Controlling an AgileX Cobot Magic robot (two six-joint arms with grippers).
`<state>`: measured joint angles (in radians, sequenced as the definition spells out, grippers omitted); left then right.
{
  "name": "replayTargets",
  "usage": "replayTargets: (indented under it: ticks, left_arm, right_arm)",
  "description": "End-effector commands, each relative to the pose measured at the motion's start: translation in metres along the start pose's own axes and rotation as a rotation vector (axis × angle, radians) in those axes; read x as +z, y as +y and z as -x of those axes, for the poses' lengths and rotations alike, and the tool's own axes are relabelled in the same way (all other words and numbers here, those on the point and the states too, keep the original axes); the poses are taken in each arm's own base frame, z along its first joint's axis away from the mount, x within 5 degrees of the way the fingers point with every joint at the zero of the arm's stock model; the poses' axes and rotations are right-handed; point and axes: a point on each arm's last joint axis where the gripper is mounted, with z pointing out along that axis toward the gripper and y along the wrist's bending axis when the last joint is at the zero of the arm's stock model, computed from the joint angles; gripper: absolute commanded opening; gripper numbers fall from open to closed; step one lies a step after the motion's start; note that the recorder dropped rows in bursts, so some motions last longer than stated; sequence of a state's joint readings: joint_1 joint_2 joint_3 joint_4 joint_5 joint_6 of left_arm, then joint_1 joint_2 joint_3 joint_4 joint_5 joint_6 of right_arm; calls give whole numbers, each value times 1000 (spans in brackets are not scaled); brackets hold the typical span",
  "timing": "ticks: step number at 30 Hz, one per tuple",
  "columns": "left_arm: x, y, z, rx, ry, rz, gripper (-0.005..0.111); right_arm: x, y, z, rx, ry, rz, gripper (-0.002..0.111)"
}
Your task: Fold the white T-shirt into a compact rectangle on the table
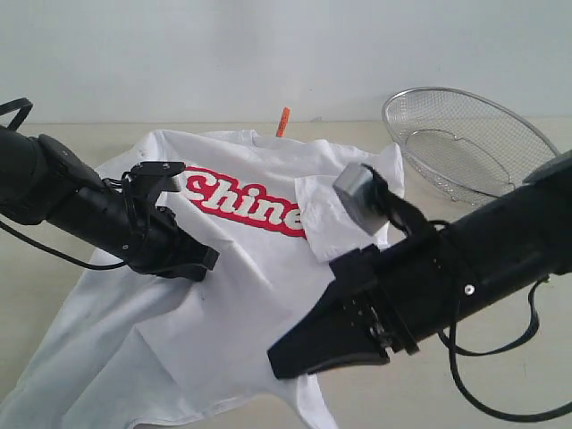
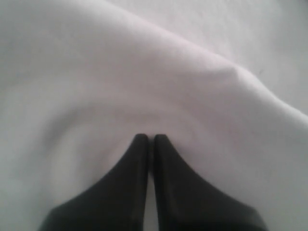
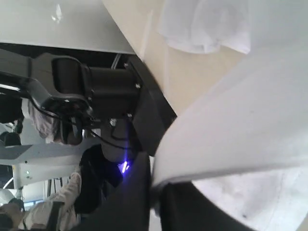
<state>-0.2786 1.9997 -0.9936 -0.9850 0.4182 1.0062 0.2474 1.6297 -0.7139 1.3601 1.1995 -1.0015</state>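
The white T-shirt (image 1: 250,295) lies front up on the table (image 1: 45,295), its red lettering (image 1: 246,204) showing and the orange neck tag (image 1: 283,121) at the far edge. One sleeve (image 1: 322,214) is folded inward. My left gripper (image 1: 206,259) sits on the shirt's left-middle, its jaws shut and pinched into raised cloth (image 2: 150,138). My right gripper (image 1: 279,359) is at the shirt's near hem. Its jaws are shut on the hem edge (image 3: 154,185), and the cloth (image 3: 240,125) curves up from them.
A round silver wire-mesh basket (image 1: 465,143) stands tilted at the back right, past the shirt. Bare table (image 3: 192,77) runs along the shirt's sides. The right arm (image 1: 483,250) and its cables cross the near right.
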Motion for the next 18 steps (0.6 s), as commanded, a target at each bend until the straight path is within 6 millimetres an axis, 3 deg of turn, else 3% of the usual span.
replayTargets:
  ticks: [1, 5, 8, 11, 15, 18]
  left_arm:
    - [12, 6, -10, 0, 40, 24, 4]
    - [11, 7, -10, 10, 42, 29, 4]
    - [11, 8, -9, 11, 35, 40, 4]
    - [11, 9, -9, 11, 29, 49, 4]
    - [11, 9, -9, 11, 29, 49, 4]
    - [11, 9, -9, 13, 30, 50, 4]
  right_arm:
    - [-12, 32, -1, 26, -66, 51, 0]
    - [-20, 64, -16, -54, -82, 62, 0]
    - [-28, 69, -21, -110, -81, 23, 0]
    - [-31, 53, -23, -57, -29, -59, 0]
    - [-29, 18, -16, 7, -18, -291, 0]
    - [-23, -6, -13, 49, 25, -357, 0]
